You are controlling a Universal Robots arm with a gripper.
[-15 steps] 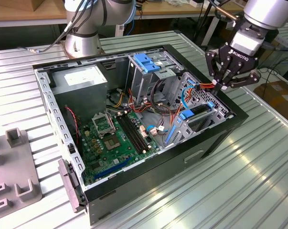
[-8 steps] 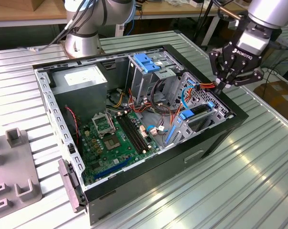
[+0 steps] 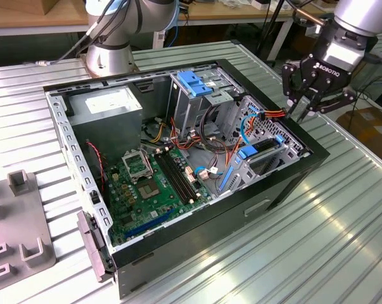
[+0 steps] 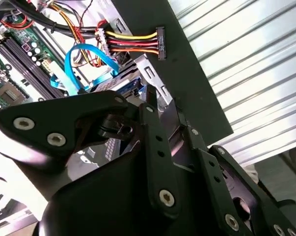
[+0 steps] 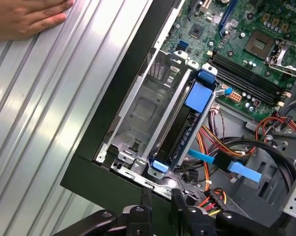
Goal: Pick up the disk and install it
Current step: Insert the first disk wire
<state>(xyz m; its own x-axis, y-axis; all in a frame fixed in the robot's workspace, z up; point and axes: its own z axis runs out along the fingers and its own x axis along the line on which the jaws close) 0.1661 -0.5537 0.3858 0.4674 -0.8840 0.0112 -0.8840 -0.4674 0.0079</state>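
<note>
Right near the disk [image 5: 185, 129], end effector [image 3: 299, 113].

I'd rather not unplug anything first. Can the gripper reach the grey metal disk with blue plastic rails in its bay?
Probably yes. The gripper hovers at the black case rim beside the bay; the disk looks uncovered, with the orange-yellow cables beside it, not across.

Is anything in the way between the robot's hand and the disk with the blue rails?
Nothing solid that I can see. The hand hangs over the case rim, and the disk sits inside, close by. Coloured wires and a blue cable run close beside that path and might snag.
</note>
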